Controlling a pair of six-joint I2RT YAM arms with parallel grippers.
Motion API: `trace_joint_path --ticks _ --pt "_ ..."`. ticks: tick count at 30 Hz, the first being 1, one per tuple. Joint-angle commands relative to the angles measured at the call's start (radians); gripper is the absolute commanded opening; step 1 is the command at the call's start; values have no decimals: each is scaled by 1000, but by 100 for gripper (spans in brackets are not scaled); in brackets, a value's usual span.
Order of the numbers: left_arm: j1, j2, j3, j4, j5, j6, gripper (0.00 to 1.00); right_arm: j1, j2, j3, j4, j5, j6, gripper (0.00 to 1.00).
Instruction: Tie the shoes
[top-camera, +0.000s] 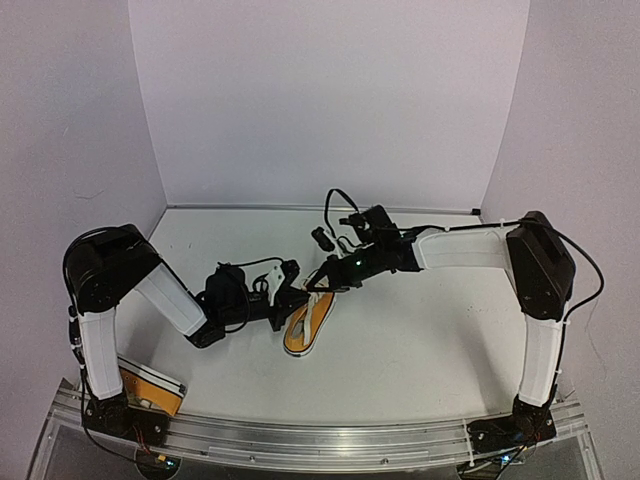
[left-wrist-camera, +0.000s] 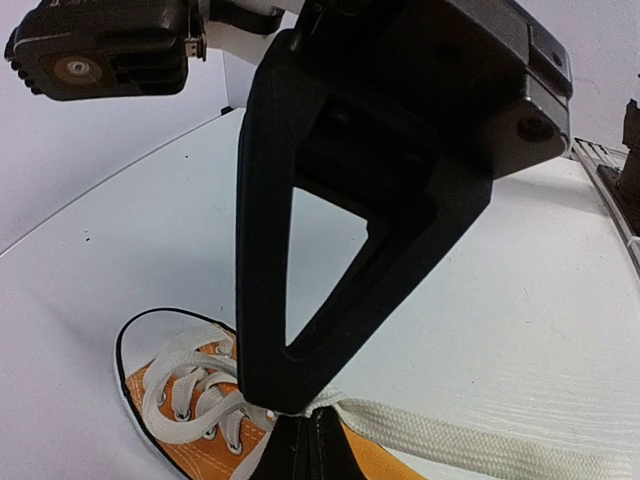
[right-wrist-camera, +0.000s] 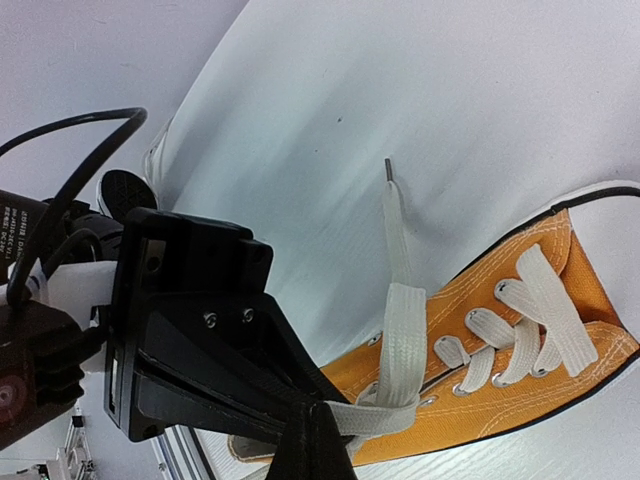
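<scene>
Nearest you, at the near-left corner of the surface (top-camera: 420, 370), the other shoe (top-camera: 152, 388) lies beside the left arm's base, partly hidden under that arm and well apart from both pincers. Farther in, near the middle, your orange shoe (top-camera: 306, 328) lies lengthwise from near to far, and both pincers meet over its far end. The left pincer (left-wrist-camera: 300, 405) comes in from the left and sits just above the laced upper; its jaws are closed tight on a white lace (left-wrist-camera: 480, 440), which trails off to the right across the surface. The right pincer (right-wrist-camera: 312, 418) reaches in from the far right and is just above the shoe's upper. It too is clamped fully closed on a flat white strand (right-wrist-camera: 398, 320). That strand folds over close to the grip and runs out to its tip (right-wrist-camera: 388, 172), which rests on the bare surface next to the shoe. From overhead you see the two pincers close together but not touching.
</scene>
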Motion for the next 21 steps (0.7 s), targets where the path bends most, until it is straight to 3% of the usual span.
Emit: trace_joint_path --ticks 1,21 --pt "16 33 -13 140 60 -62 0 -11 -46 -15 35 26 3 0" --pt "51 110 77 129 126 -111 0 -10 -17 -16 40 -66 -13 0"
